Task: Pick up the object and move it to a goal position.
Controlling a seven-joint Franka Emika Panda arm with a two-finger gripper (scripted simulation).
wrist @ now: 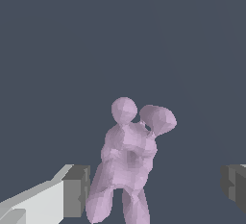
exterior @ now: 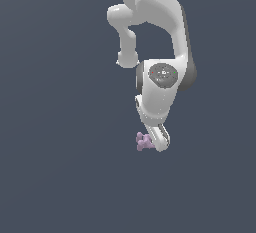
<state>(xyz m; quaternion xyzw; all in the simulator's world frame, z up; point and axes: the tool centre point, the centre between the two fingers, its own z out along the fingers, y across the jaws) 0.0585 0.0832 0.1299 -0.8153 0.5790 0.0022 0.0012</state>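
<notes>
The pale purple lump point(wrist: 127, 163) lies on the plain dark floor point(exterior: 55, 177), just beside the gripper point(exterior: 158, 144) on the exterior view's left; there the arm point(exterior: 157, 52) hides the fingers; the wrist view shows them spread wide, one grey pad point(wrist: 77, 190) close against the lump, contact unclear, the other pad point(wrist: 235, 184) well apart from it; nothing is gripped.

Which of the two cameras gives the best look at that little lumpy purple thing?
The wrist view: the small pale pinkish-purple knobbly object fills the picture between the grey fingertips. In the exterior view it is a tiny blob partly hidden behind the white gripper.
</notes>
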